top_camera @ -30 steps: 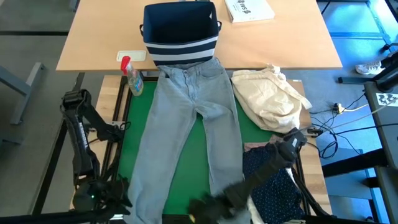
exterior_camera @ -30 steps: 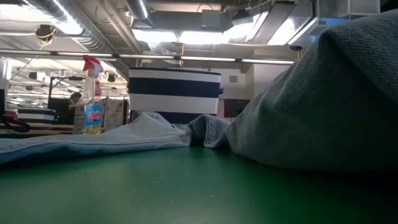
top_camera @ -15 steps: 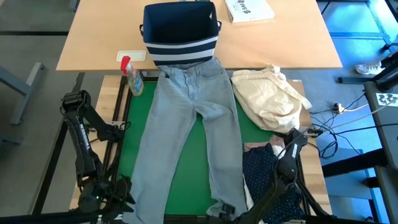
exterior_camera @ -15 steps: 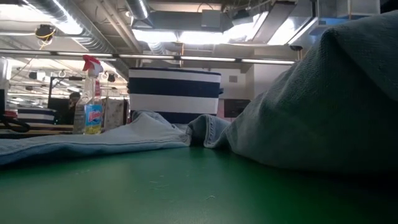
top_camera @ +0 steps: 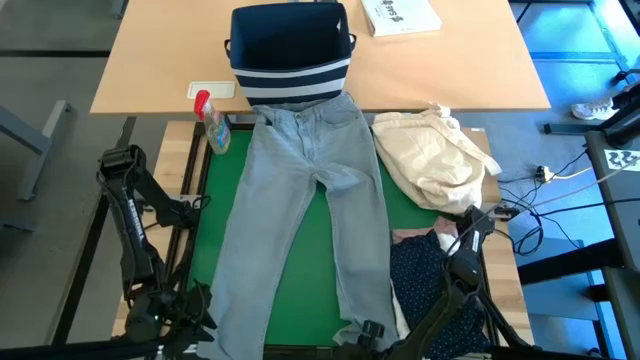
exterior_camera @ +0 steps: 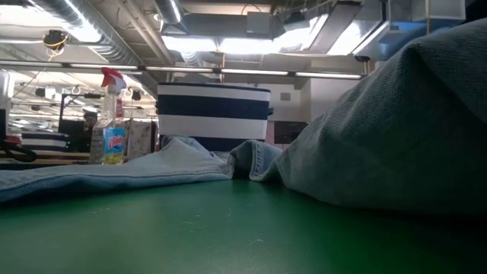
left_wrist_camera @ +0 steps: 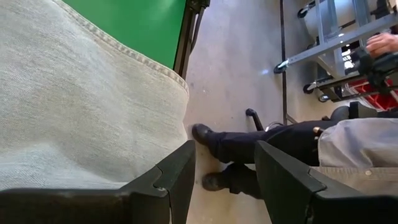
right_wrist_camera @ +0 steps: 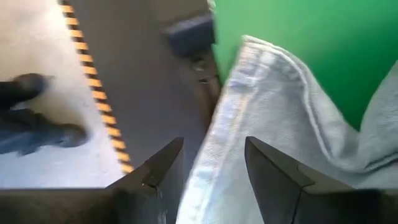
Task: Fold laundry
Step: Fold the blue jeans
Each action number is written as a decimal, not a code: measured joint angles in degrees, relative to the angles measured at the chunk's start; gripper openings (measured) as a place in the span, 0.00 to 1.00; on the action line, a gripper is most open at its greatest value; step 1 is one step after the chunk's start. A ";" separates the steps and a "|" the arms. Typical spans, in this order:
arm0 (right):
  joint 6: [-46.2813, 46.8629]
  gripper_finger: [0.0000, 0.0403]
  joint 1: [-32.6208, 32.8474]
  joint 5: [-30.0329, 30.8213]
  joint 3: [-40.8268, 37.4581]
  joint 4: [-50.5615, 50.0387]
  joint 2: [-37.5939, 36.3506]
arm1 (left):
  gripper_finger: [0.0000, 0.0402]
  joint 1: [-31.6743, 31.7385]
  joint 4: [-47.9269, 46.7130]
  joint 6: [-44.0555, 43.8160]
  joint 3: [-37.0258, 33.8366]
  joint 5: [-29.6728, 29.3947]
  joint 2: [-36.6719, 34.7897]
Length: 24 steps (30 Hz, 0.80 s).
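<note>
Light grey jeans [top_camera: 300, 200] lie spread flat on the green mat [top_camera: 325, 245], waistband toward the far side, legs toward the near edge. My right gripper [top_camera: 366, 334] stands open over the right leg's hem at the near edge. In the right wrist view the hem's edge [right_wrist_camera: 214, 134] runs between the fingers. My left gripper [top_camera: 185, 310] is open at the mat's near left corner, beside the left leg's hem [left_wrist_camera: 93, 106]; only floor and a person's legs show between its fingers [left_wrist_camera: 180, 174]. A navy white-dotted shirt [top_camera: 432, 290] lies heaped at the near right. My right gripper points steeply down over the right leg's hem [right_wrist_camera: 208, 155], which passes between its open fingers while lying on the mat; I cannot tell whether a finger touches it. My left gripper has denim right beside one finger [left_wrist_camera: 177, 180]; whether they touch cannot be told.
A navy bin with white stripes [top_camera: 290, 50] stands at the far end by the waistband, a spray bottle [top_camera: 212, 125] to its left. A cream cloth bundle [top_camera: 435, 155] lies at the right. A person's legs [left_wrist_camera: 261, 146] stand on the floor past the near edge.
My right gripper has swung from the middle of the near edge toward the table's right and down, tipping to point more steeply down, and has come over the right leg's hem. The jeans lie as before.
</note>
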 joint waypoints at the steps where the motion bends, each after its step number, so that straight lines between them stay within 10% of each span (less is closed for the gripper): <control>1: 0.04 0.42 -0.06 0.70 -0.16 -0.40 0.58 | 0.39 0.00 -0.02 0.04 0.00 -0.11 0.00; 9: 0.19 0.41 -1.26 -1.89 -0.04 0.09 4.45 | 0.39 0.00 -0.37 0.11 0.00 -0.15 0.00; 18: -0.93 0.05 -1.28 -5.22 0.31 0.34 2.79 | 0.39 0.00 -0.65 1.60 0.00 -0.26 0.00; 24: -4.32 0.03 0.70 -21.59 0.72 19.14 -0.26 | 0.39 0.00 -0.91 1.66 0.00 -0.26 0.00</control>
